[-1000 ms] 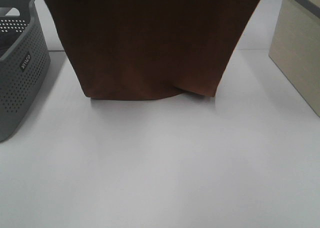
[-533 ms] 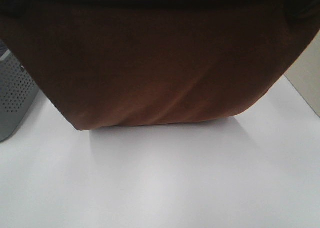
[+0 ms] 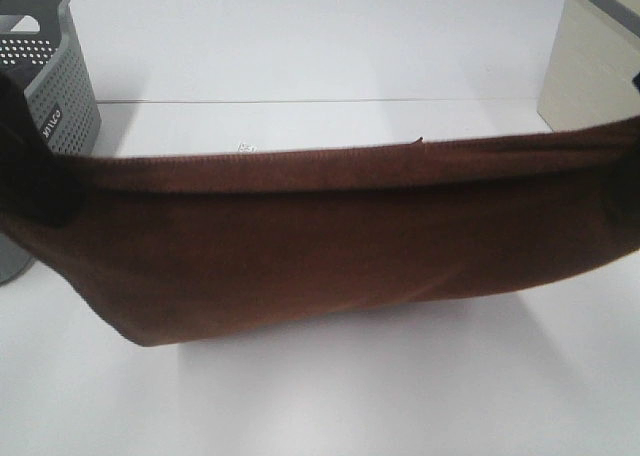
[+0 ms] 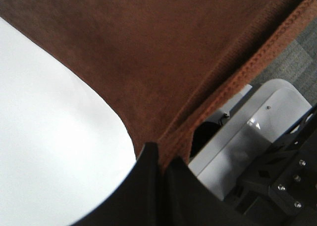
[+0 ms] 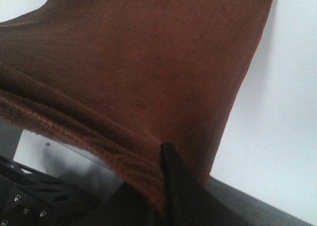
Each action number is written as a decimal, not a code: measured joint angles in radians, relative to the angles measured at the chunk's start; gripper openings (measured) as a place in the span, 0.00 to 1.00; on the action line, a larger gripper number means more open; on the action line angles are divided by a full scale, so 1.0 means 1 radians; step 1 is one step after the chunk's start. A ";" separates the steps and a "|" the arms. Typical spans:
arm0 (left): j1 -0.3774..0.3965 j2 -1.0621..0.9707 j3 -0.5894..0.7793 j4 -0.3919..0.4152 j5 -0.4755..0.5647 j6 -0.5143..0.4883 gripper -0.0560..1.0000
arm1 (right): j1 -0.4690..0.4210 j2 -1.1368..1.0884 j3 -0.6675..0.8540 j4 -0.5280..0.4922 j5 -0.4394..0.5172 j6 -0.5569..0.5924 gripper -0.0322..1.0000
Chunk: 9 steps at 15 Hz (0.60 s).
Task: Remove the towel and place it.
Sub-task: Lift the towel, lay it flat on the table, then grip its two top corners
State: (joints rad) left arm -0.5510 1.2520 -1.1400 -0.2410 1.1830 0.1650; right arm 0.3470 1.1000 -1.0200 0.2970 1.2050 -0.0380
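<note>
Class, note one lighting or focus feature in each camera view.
Exterior high view: the dark brown terry towel throws a soft shadow on the white table. Left wrist view: table washed out, hem stitching sharp. Right wrist view: towel texture clear.

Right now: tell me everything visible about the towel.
The towel is dark brown terry-looking cloth with a stitched hem along its top edge. It hangs stretched wide between the left pincer and right pincer, each shut on an upper corner, sagging in the middle, lower edge close above the white table; contact unclear.
</note>
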 joint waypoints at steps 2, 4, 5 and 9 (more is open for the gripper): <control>0.000 0.000 0.094 -0.035 -0.001 -0.003 0.05 | 0.000 0.000 0.076 0.034 -0.001 -0.001 0.04; 0.000 0.010 0.166 -0.071 -0.005 -0.003 0.05 | 0.000 0.000 0.157 0.066 -0.002 -0.003 0.04; 0.000 0.031 0.195 -0.091 -0.005 -0.003 0.05 | 0.000 0.000 0.200 0.081 -0.003 -0.004 0.04; -0.074 0.147 0.222 -0.115 0.005 0.036 0.05 | 0.000 0.000 0.292 0.078 0.004 -0.007 0.04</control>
State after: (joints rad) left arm -0.6250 1.3990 -0.9180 -0.3560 1.1880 0.2010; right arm 0.3470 1.1000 -0.7280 0.3750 1.2090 -0.0450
